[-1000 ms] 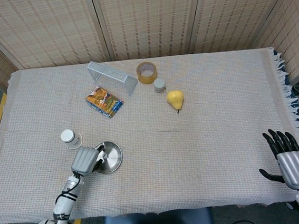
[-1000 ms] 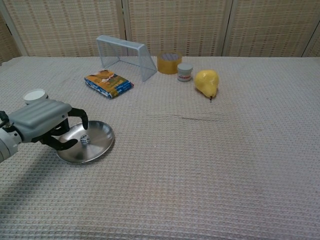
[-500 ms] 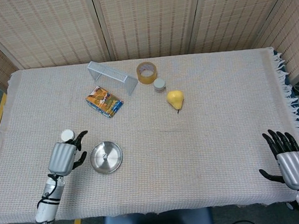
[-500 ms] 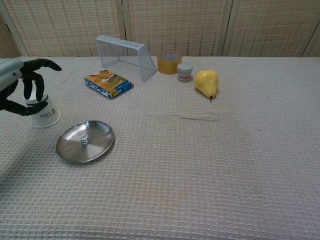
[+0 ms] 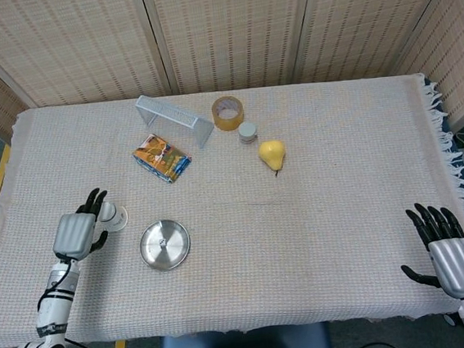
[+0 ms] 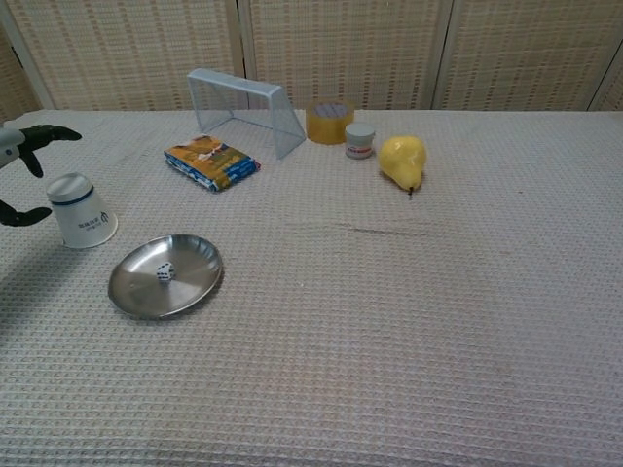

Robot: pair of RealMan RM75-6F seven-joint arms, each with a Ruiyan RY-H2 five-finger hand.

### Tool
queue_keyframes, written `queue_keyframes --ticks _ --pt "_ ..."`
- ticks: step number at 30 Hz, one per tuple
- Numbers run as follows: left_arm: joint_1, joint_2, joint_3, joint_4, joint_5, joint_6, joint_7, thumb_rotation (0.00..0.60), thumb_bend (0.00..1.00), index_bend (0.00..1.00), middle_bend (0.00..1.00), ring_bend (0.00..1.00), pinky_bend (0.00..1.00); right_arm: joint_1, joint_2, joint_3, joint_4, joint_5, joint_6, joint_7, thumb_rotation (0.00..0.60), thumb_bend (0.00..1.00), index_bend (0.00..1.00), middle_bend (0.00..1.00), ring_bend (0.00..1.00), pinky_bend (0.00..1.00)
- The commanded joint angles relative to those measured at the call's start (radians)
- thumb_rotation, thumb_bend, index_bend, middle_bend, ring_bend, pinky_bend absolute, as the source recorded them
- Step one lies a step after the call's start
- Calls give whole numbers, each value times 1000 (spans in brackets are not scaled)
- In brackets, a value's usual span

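My left hand (image 5: 76, 233) hovers at the table's left side with its fingers spread, holding nothing; only its fingertips (image 6: 39, 136) show at the chest view's left edge. Just right of it stands an upturned white paper cup (image 5: 111, 217) (image 6: 82, 209), apart from the hand. A round metal dish (image 5: 165, 245) (image 6: 165, 275) lies in front of the cup, with a small white die (image 6: 164, 273) in it. My right hand (image 5: 452, 255) rests open near the table's front right corner, seen only in the head view.
Further back lie a colourful snack packet (image 5: 162, 158), a small clear goal-shaped frame (image 5: 174, 119), a roll of yellow tape (image 5: 228, 113), a small white jar (image 5: 248, 131) and a yellow pear (image 5: 272, 154). The fringed cloth edge (image 5: 461, 177) runs down the right.
My left hand has lifted off the metal dish and drawn back to the left past the paper cup, its fingers spreading. The die lies uncovered in the dish. My right hand has barely moved.
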Motion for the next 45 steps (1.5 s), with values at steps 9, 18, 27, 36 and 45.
queue_keyframes --ticks 9,18,27,36,45 --pt "-54 -57 -3 94 -20 -42 -6 600 339 167 188 654 915 4 -1 4 4 10 -9 0 508 80 0 0 0 0" --pt "-68 -81 -1 157 -39 -50 1 600 340 256 245 686 925 12 -4 9 7 32 -31 -5 509 80 0 0 0 0" --pt "-78 -102 9 198 -24 -41 -3 600 359 403 399 698 933 14 -5 11 7 40 -36 -10 509 80 0 0 0 0" --pt "-50 -64 13 94 55 64 -92 600 388 484 556 712 944 18 -6 8 10 36 -41 -8 512 81 0 0 0 0" --pt "-19 61 73 -209 146 52 -237 600 390 499 586 732 953 10 0 -6 2 7 -25 0 511 80 0 0 0 0"
